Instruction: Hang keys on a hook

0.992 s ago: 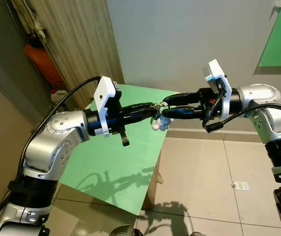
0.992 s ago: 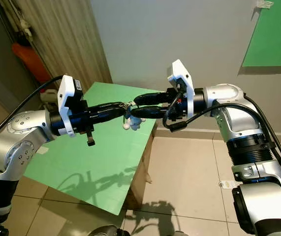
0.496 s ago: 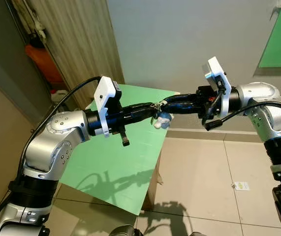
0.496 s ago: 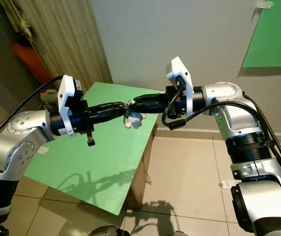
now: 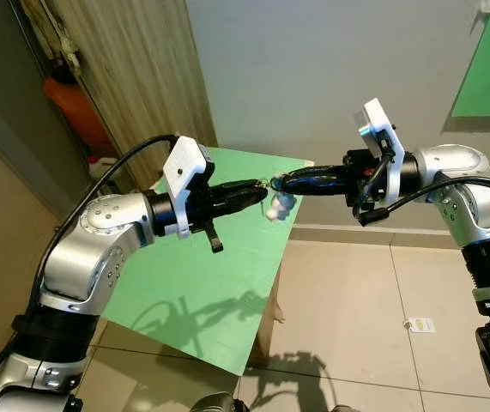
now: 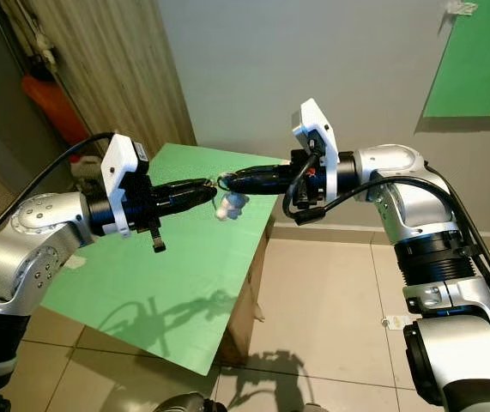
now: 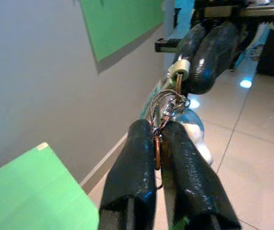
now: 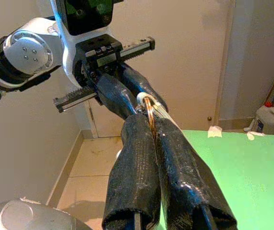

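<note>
Above the green table (image 5: 227, 283), the left gripper (image 5: 257, 190) is clamped on the keys (image 5: 272, 184), which sit right at its fingertips with a small blue-and-white charm (image 5: 278, 207) dangling beneath. From the right, the right gripper (image 5: 281, 182) meets it tip to tip, fingers pinched together on the same key ring.

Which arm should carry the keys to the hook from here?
Right, probably. The right gripper and left gripper both pinch the keys mid-handover, but the green wall panel at upper right, where a hook seems mounted, lies on the right arm's side.
</note>
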{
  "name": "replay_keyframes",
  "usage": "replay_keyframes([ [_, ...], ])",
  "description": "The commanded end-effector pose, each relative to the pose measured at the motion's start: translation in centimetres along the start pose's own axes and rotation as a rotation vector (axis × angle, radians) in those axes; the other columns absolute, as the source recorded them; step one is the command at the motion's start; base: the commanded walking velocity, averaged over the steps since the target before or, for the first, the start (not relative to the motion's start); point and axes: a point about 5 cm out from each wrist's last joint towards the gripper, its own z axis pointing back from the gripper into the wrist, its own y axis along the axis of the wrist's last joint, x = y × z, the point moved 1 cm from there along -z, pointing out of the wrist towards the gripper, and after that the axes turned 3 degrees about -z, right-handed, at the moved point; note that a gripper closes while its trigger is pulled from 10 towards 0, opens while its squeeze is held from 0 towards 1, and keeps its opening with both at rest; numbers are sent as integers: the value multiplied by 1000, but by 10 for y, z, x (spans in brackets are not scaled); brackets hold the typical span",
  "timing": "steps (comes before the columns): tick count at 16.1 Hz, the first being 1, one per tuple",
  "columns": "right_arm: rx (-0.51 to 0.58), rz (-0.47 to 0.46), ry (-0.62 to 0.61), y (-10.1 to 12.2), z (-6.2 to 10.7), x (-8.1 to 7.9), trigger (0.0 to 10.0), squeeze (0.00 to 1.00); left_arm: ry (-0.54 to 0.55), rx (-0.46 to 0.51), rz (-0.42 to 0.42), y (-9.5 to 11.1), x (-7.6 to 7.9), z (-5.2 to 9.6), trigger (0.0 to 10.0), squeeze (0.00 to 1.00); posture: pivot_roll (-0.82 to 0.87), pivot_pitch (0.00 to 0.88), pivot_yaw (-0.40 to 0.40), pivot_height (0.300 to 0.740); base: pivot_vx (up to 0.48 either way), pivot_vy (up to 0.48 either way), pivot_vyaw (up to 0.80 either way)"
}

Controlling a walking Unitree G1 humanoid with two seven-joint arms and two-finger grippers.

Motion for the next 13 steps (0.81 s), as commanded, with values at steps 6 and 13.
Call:
replay_keyframes([
  [6,22,31,-24,7,1,1,0,0,129,-21,-33,0,-17,5,10000,1000,-98,41,146,740,0,0,0],
  [13,48,21,-587,-33,5,26,0,0,578,-173,-42,-34,-44,32,10000,1000,-102,50,137,740,0,0,0],
])
